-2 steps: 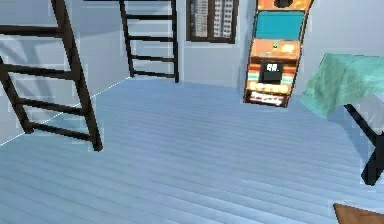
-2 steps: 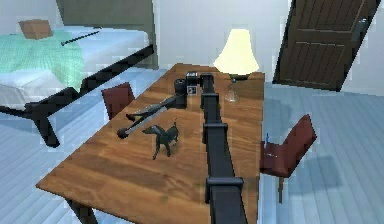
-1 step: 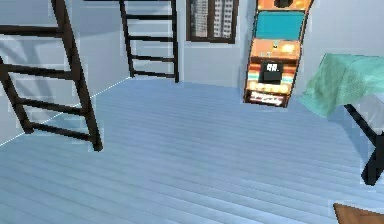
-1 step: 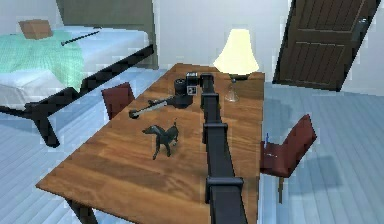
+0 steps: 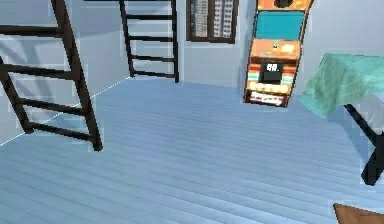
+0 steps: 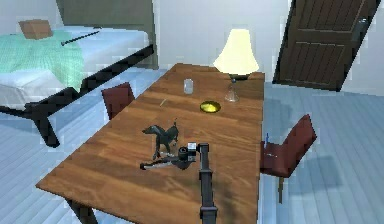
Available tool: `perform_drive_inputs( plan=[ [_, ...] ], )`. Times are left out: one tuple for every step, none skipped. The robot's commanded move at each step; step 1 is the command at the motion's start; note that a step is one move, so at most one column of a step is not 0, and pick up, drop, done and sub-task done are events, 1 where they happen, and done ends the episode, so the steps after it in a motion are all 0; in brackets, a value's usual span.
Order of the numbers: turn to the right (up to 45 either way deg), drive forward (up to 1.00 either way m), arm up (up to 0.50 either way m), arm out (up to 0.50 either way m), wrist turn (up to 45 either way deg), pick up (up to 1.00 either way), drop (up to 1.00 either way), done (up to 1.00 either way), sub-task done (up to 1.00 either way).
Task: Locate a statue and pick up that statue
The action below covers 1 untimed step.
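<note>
Arm side view: dark square arm bar [image 6: 206, 185] comes up from the bottom edge just right of centre and reaches out over the brown wooden plank table [image 6: 115, 165], ending about mid-table. Two small white marker squares [image 6: 188, 152] sit at its far end, with the dark two-finger gripper [image 6: 152, 163] pointing off to their left, low above the tabletop. Target: small dark four-legged animal statue [image 6: 163, 133], standing upright on the table right at the gripper, just up-picture of the fingers. Can't tell contact vs. a gap. Can't tell the finger state, or whether the gripper holds anything, because the statue is on the surface directly behind it. Further out on the table: shallow yellow bowl [image 6: 209, 106], clear glass cup [image 6: 187, 87] and a lamp with a cream cone shade [image 6: 237, 50], all well apart from the statue. Red upholstered chairs on both long sides [image 6: 117, 98] [image 6: 291, 144]. Bed with a mint-green blanket [image 6: 40, 55] at the upper left, dark panelled door [image 6: 325, 40] at the upper right. Forward view: pale blue plank floor [image 5: 190, 150], dark ladder-style shelf frames [image 5: 60, 70], an orange arcade cabinet [image 5: 272, 60] against the far wall.
</note>
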Motion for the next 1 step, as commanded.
perform_drive_inputs(
  plan=[
    [0.0, 0.00, 0.00, 0.00, 0.0, 1.00, 0.00, 0.00, 0.00]
  ],
)
